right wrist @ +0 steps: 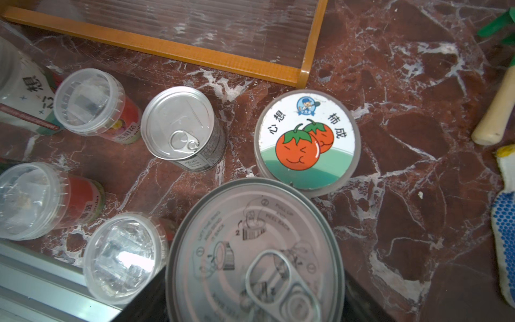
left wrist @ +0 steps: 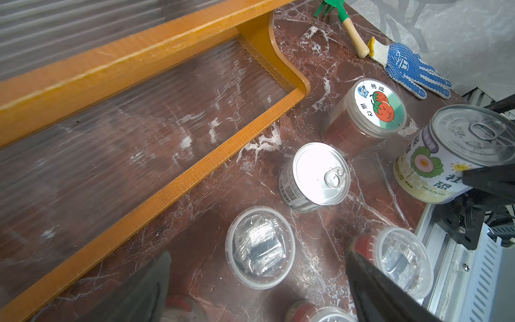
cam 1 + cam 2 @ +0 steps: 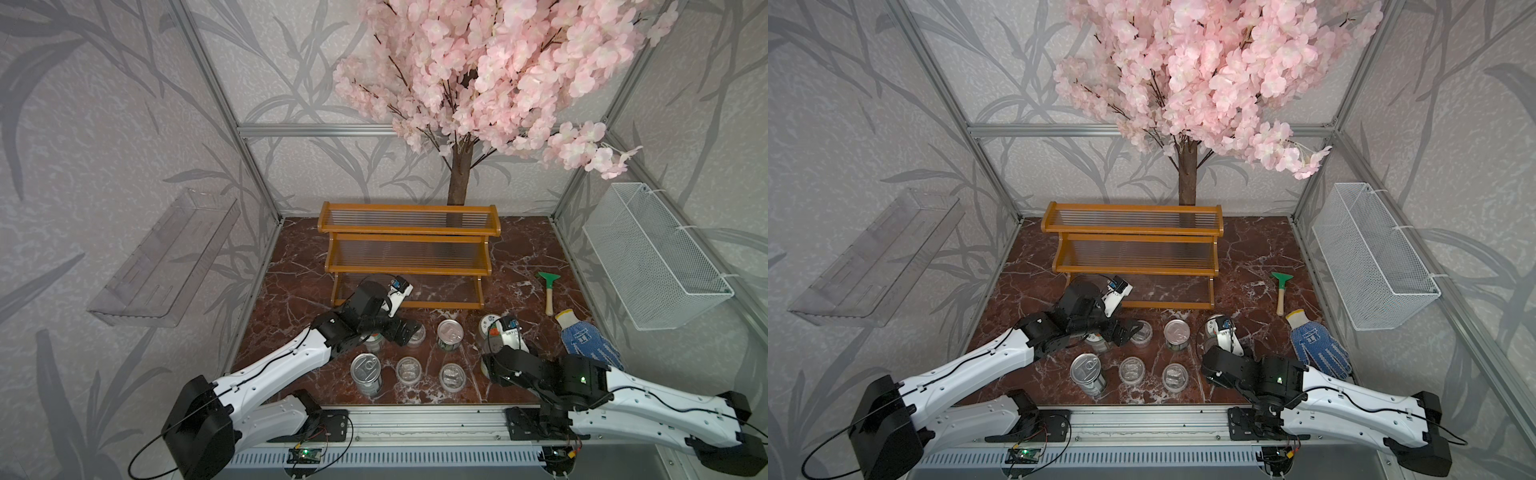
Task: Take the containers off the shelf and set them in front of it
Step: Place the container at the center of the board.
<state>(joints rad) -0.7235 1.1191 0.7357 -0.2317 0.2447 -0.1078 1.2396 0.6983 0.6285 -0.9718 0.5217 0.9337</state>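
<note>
Three labelled metal tins (image 3: 450, 332), three short clear lidded cups (image 3: 409, 368) and two clear tomato-lidded jars (image 1: 306, 142) are standing upright, axes vertical, on the red-brown marble tabletop (image 3: 299, 291) at six o'clock of the orange-brown wooden stepped shelf (image 3: 407, 230). The right claw (image 1: 252, 295) is pinching the flower-labelled tin (image 2: 434, 156); the left claw (image 2: 257, 252) is hanging spread.

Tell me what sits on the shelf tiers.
Nothing shows on the shelf; all tiers look bare. The left arm hides the bottom tier's left end.
</note>
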